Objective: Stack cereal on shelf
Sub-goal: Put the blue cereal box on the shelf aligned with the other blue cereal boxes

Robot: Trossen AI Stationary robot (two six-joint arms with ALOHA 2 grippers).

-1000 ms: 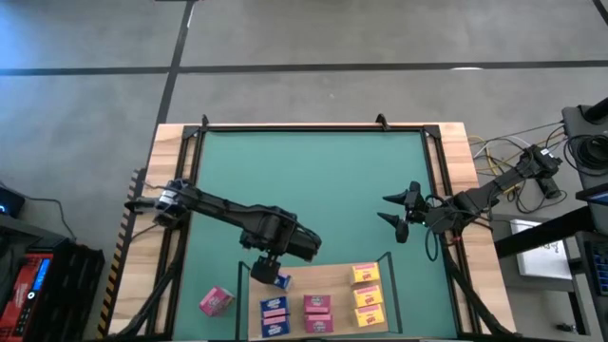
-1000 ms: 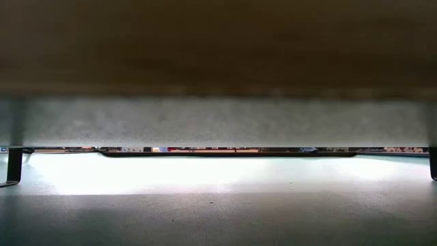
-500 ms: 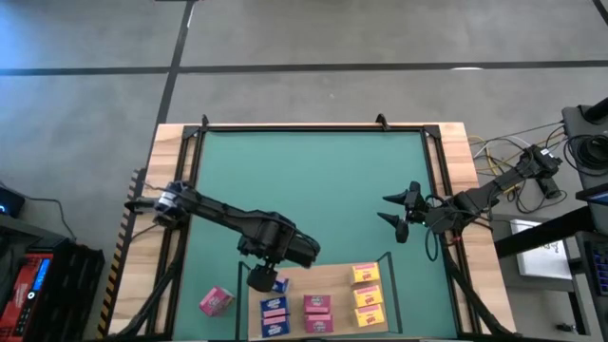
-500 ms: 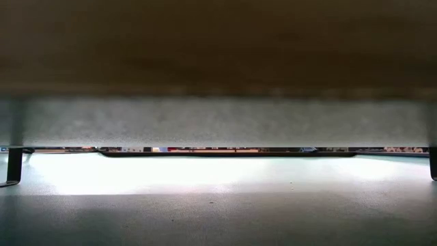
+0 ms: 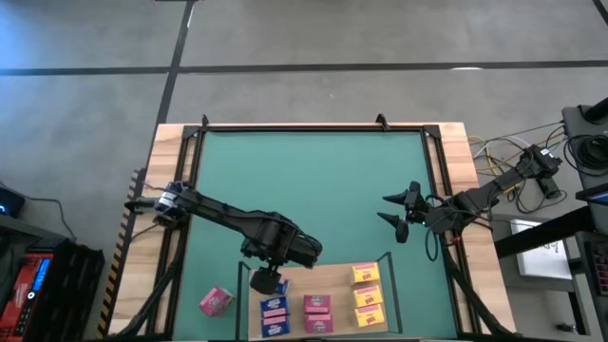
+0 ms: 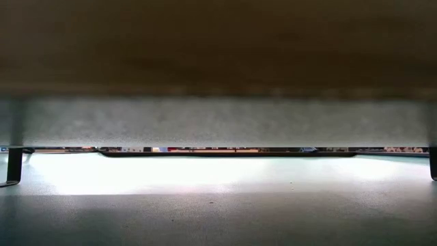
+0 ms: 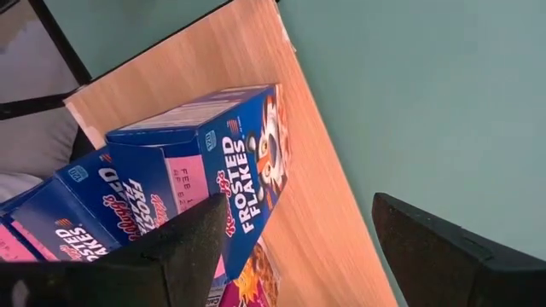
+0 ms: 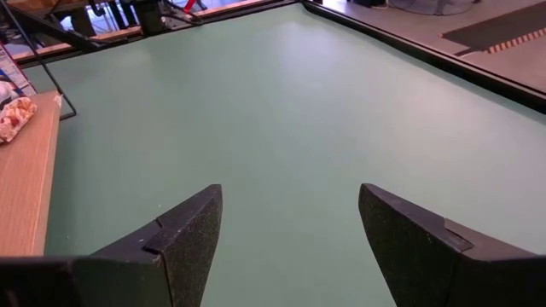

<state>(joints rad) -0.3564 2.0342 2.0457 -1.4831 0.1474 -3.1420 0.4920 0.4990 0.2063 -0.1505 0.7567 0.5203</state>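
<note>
On the left side of the green mat (image 5: 313, 180), near its front edge, one pink cereal box (image 5: 216, 301) lies alone and a little tilted, off the shelf (image 5: 328, 281).

Next to it to the right, the left gripper (image 5: 265, 279) hangs over the left back corner of the shelf. In its wrist view the two dark fingers (image 7: 192, 239) stand apart, and nothing is clamped between them. A blue cereal box (image 7: 223, 170) with the words "Frosted Flakes" in white letters sits just in front of them on the light wood, and a second blue box (image 7: 94, 200) lies against it.

The shelf is a flat board of light wood with thin dark posts. From above, blue boxes (image 5: 274, 316) are on its left part, pink boxes (image 5: 317, 313) in the middle, and three yellow boxes (image 5: 367, 294) in a column on the right part. All are small and rectangular.

Further right, the right gripper (image 5: 399, 214) waits above the bare mat, well apart from the shelf. Its fingers (image 8: 183, 234) show a gap between them and hold nothing.
</note>
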